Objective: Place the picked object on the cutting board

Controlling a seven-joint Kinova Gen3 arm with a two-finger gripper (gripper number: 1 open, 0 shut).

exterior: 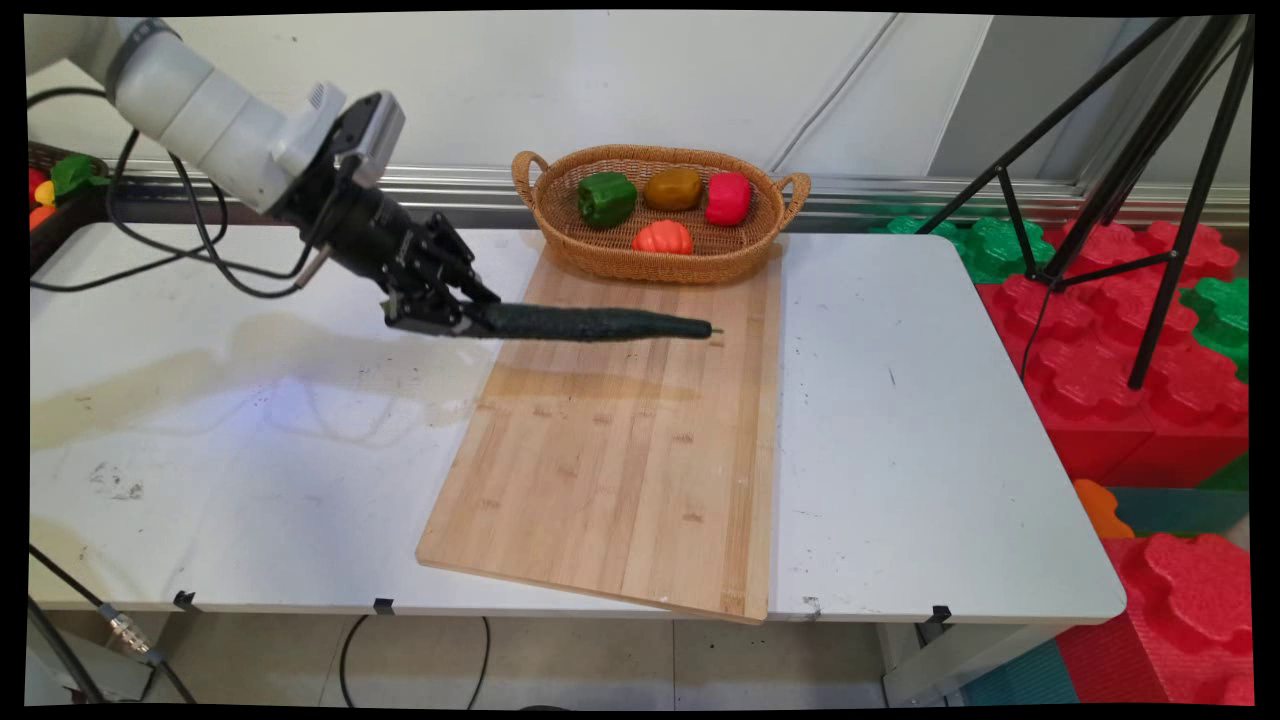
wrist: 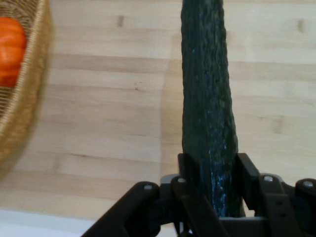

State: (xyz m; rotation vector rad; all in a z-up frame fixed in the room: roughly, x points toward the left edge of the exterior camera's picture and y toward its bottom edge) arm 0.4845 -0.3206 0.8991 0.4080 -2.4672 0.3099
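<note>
My gripper (exterior: 455, 318) is shut on one end of a long dark green cucumber (exterior: 590, 324), which it holds level above the far part of the wooden cutting board (exterior: 620, 450). The cucumber points right, and its shadow lies on the board below it. In the hand view the cucumber (wrist: 207, 98) runs straight up from between the gripper (wrist: 211, 185) fingers, over the board (wrist: 108, 98). Beyond the board's far end stands a wicker basket (exterior: 560, 245) with a green pepper (exterior: 606, 197), a brownish vegetable (exterior: 672, 188), a red pepper (exterior: 728, 197) and an orange pumpkin (exterior: 662, 238).
The basket's rim (wrist: 22, 94) and the orange pumpkin (wrist: 10, 49) show at the left of the hand view. A black tripod (exterior: 1150, 190) stands right of the table over red and green foam blocks (exterior: 1110, 330). More toy vegetables (exterior: 60, 180) sit at the far left.
</note>
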